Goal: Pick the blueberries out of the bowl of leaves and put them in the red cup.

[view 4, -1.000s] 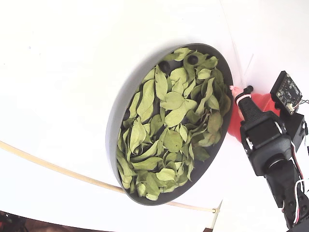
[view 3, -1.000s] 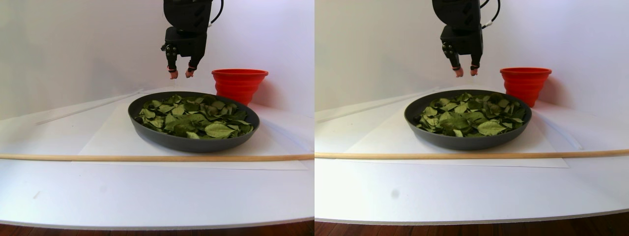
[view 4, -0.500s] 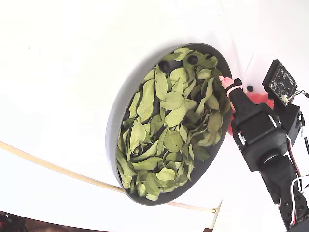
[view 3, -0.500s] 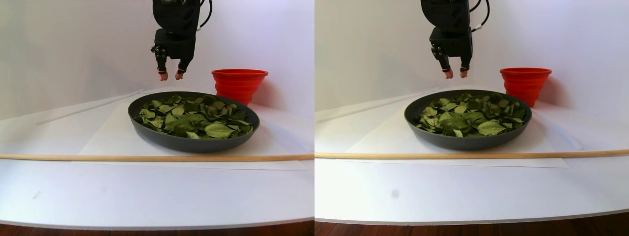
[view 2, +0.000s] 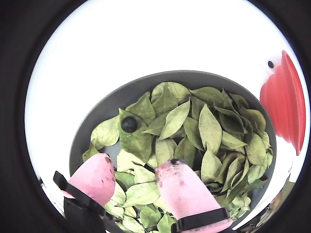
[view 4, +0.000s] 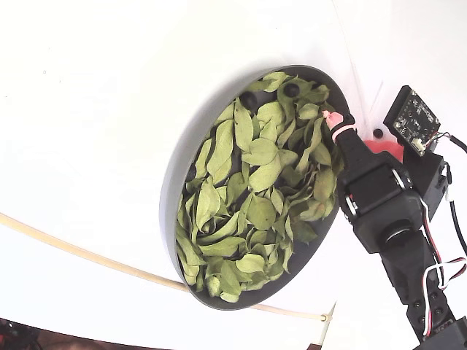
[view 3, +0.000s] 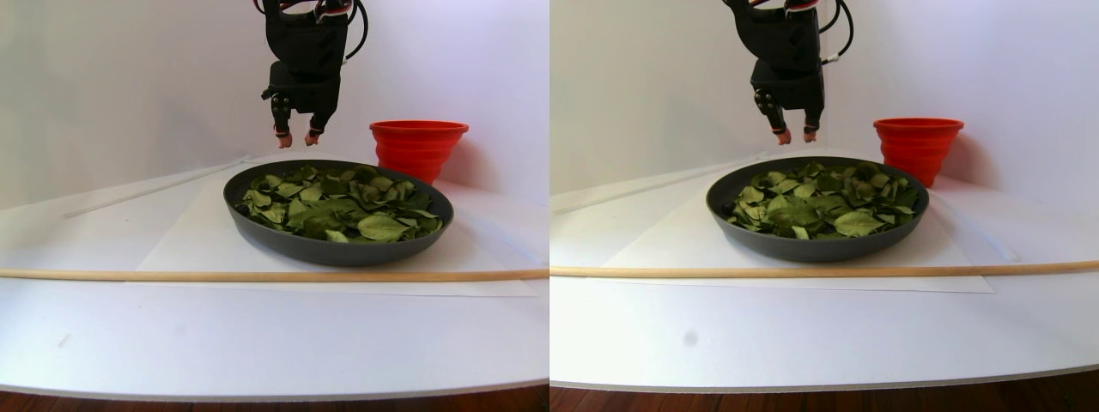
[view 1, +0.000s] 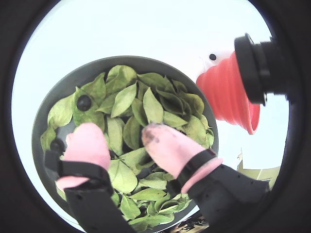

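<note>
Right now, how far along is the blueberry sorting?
Nothing looks done that I can confirm: the inside of the ribbed red silicone cup is hidden. In hand: nothing; the open pink-tipped pincer hovers empty above the wide dark grey bowl. Left: at least one dark round blueberry sits among the light green leaves.

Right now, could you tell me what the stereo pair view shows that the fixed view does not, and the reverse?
Only the stereo pair shows the whole red cup standing upright behind the bowl, and the open gripper hanging clear above the leaves. Only the fixed view shows dark blueberries among the leaves near the far rim. Both show the bowl, the leaves and the wooden stick.
</note>
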### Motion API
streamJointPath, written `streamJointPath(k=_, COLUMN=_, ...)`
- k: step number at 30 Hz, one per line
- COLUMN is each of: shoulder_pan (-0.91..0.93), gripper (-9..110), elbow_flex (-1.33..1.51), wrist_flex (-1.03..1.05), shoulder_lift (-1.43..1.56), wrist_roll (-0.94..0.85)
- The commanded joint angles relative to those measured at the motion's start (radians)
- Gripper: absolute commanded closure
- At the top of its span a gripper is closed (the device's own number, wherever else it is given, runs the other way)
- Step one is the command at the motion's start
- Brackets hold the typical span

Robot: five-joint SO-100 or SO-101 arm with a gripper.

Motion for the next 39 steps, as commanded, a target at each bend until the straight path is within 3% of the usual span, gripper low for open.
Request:
streamJointPath(k=1, shoulder_pan=-0.005, gripper=86, elbow_flex=-0.017, wrist_flex=-0.023, shoulder_lift=0.018, wrist_roll=-0.005)
streamJointPath(k=39, shoulder_pan=-0.026, gripper=86, elbow_flex=-0.201, wrist_flex=-0.092, shoulder_lift=-0.195, wrist_roll=0.000)
